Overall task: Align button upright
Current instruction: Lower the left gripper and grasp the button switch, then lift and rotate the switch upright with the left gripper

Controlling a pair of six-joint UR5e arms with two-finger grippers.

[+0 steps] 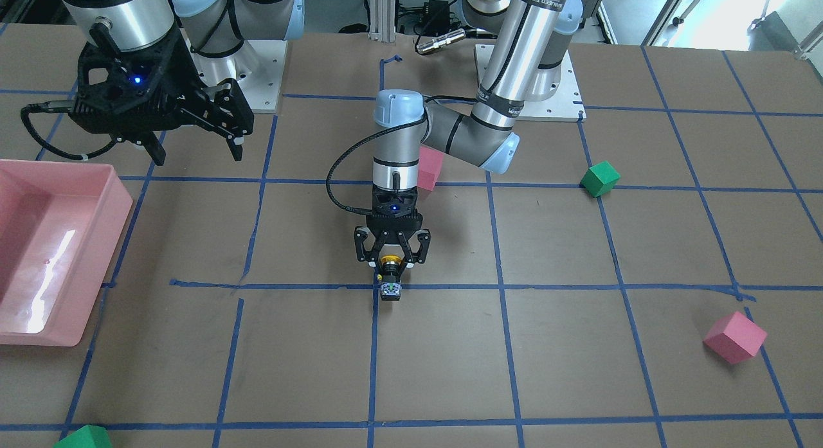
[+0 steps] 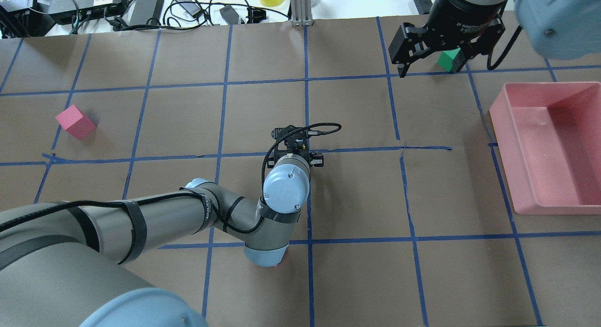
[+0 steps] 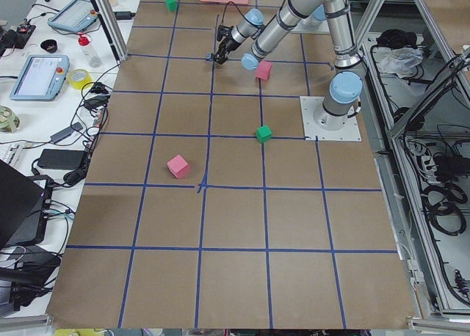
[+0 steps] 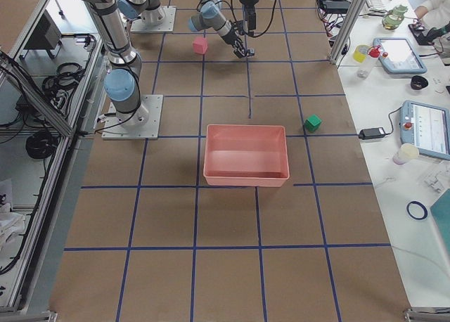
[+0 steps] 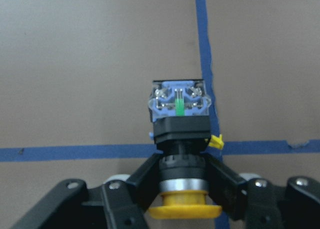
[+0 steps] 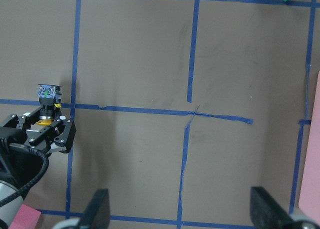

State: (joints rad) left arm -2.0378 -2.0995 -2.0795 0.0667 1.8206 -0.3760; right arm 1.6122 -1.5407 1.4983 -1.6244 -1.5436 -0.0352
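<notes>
Yellow-capped and black-necked, the button [image 1: 389, 279] sits at the centre of the front-facing frame, over a crossing of blue tape lines [image 1: 501, 286]. Its long axis is tilted, nearer upright than level: the cap [image 5: 184, 210] points back into the left gripper [image 1: 392, 263], and the grey-white terminal block [image 5: 179, 101] points away from it. The fingers [image 5: 137, 181] are closed on the round black collar just behind the cap. The block does not touch the brown paper table [image 1: 578, 371]. The right gripper [image 1: 197, 149], at upper left of the same frame, hangs spread wide and empty, well apart from the work and near the pink tray [image 1: 122, 207]. Probable failure modes: (a) the collar is round and narrow, so the part may swivel between the pads as the wrist turns, with the block end likely pulling it off the intended angle; (b) a light grip could let it slide out along its axis, since only the cap's flange would stop it; (c) lowering too far would press the block against the table and lever the part askew; (d) the base appears small for the height, so releasing while the body leans, or fingers catching the cap's rim as they part, could tip it over. A pink cube [image 1: 429, 168] shows partly hidden just above the left wrist, and a green cube [image 1: 600, 178] lies farther right; neither seems close enough to interfere.
</notes>
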